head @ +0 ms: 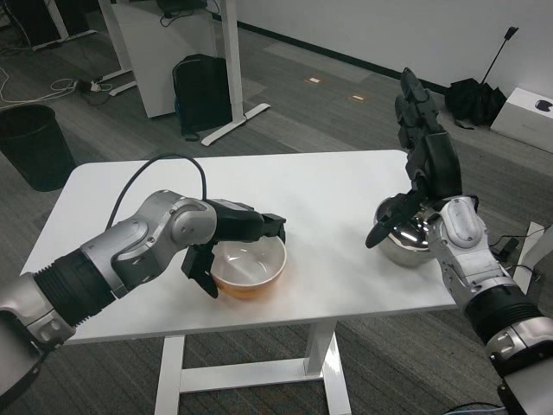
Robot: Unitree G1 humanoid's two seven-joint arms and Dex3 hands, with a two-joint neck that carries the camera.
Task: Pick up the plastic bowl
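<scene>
so, starting off at nine o'clock, there's a black bin [34, 143] on the grey carpet, well apart from the white table [328, 186], with a dark backpack [200, 91] leaning by a desk leg further round at eleven.

the left hand [226, 238] is at the plastic bowl [249, 266], which sits near the front edge of the table, a little toward seven o'clock from its middle. the fingers wrap the bowl from two sides: some lie along the rim at its twelve o'clock, others hang down its outer wall at nine. i'd say that's a clamp on the rim and wall, set that way so the bowl can be lifted without tipping, though it rests on the table, not yet raised. how firm the grip is i can't tell.

the bowl itself looks pale and creamy inside, with an orange-amber tint showing through the lower wall and a warm glow thrown on the tabletop. it's upright and seems to have nothing in it, thin-walled, probably light.

over at three o'clock the right hand [425, 151] is up off the table, fingers spread and pointing upward, holding nothing. just under its wrist sits a shiny metal bowl [399, 240] near the table's right edge, likely left alone as not the one wanted.
</scene>
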